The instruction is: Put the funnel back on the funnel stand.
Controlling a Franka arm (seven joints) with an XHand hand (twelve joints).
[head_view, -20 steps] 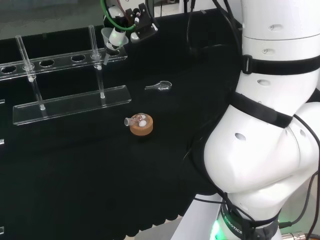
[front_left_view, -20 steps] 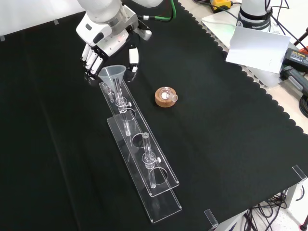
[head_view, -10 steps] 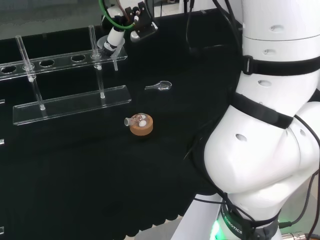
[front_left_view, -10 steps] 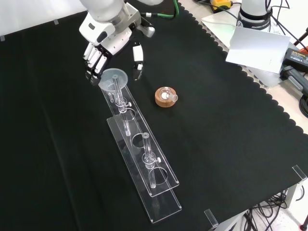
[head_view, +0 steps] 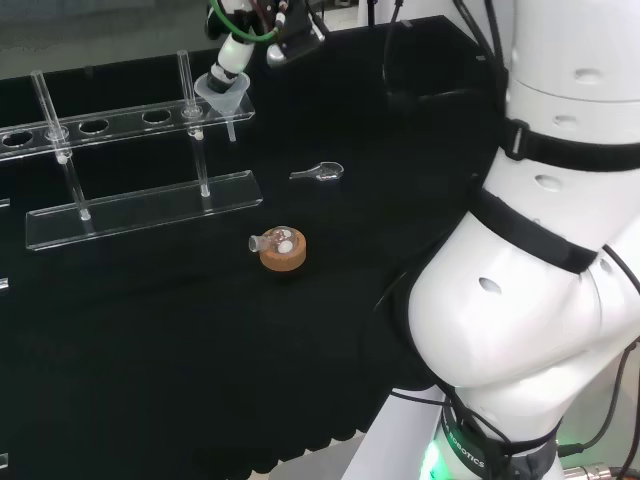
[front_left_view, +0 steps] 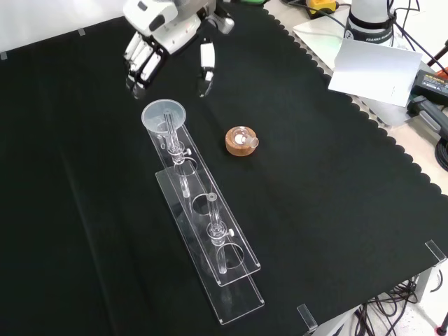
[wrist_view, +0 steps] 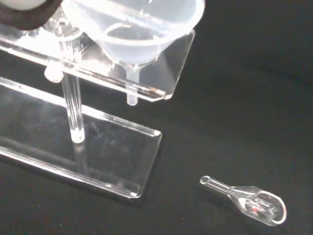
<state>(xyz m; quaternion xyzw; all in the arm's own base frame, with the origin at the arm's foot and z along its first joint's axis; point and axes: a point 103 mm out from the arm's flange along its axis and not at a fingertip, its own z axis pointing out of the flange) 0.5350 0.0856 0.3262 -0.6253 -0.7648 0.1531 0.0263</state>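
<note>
The funnel (front_left_view: 164,114) is sitting in the end hole of the stand (front_left_view: 210,231), its stem poking through below. We are lifting the hand (front_left_view: 150,42), fingers relaxed and empty, straight up to avoid clipping the rim.

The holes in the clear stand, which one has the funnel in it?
The end hole nearest the hand. The funnel sits there; the other holes along the funnel stand are open.
</note>
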